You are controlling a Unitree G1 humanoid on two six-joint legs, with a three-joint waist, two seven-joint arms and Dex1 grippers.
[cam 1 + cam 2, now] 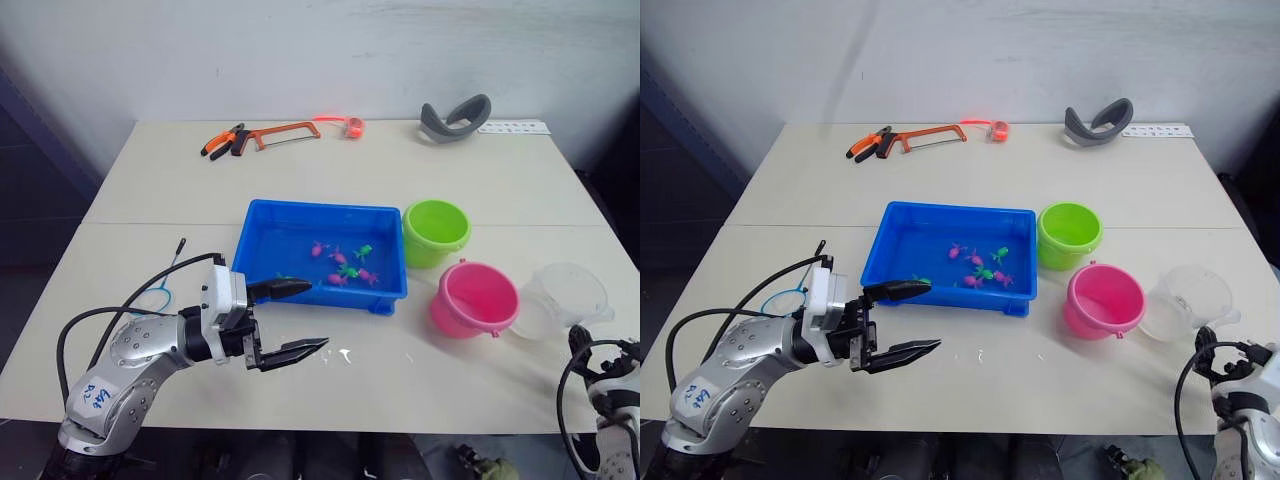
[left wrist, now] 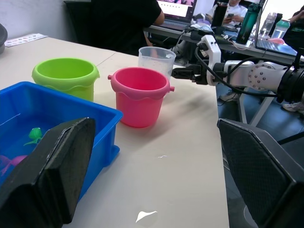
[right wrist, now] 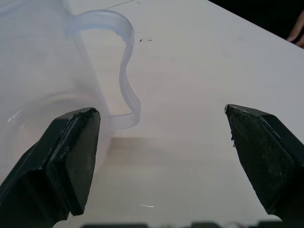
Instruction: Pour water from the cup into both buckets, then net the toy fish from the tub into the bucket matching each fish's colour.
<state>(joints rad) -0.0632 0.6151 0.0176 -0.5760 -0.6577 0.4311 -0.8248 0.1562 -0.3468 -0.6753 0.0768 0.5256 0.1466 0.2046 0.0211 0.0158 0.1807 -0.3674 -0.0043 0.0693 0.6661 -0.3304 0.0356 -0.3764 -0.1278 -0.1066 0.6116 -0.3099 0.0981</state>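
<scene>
- Step in hand, by judgement: the pouring stage is opening. The right hand (image 3: 161, 156) is lining up on the clear measuring cup (image 1: 570, 292), its fingers spread wide and grasping nothing; the cup's handle (image 3: 124, 71) is lying between them, nearer one finger.
- The cup is standing at the right end of the table (image 1: 140, 190), just beside the pink bucket (image 1: 475, 298). The lime green bucket (image 1: 436, 231) is sitting just behind the pink one, against the blue tub's (image 1: 262, 222) right end.
- Both buckets are appearing empty, so no pour seems done.
- The toy fish (image 1: 340, 266), pink and green, are all lying in the tub's water.
- The net (image 1: 158, 293) is lying on the table by the left arm.
- The left hand (image 1: 300, 318) is hovering at the tub's near left corner, released and empty.
- Next move calls for advancing the right hand around the handle, clenching, then lifting level.
- Writing: a handwritten sticker (image 1: 90, 399) on the left arm, not reliably readable.
</scene>
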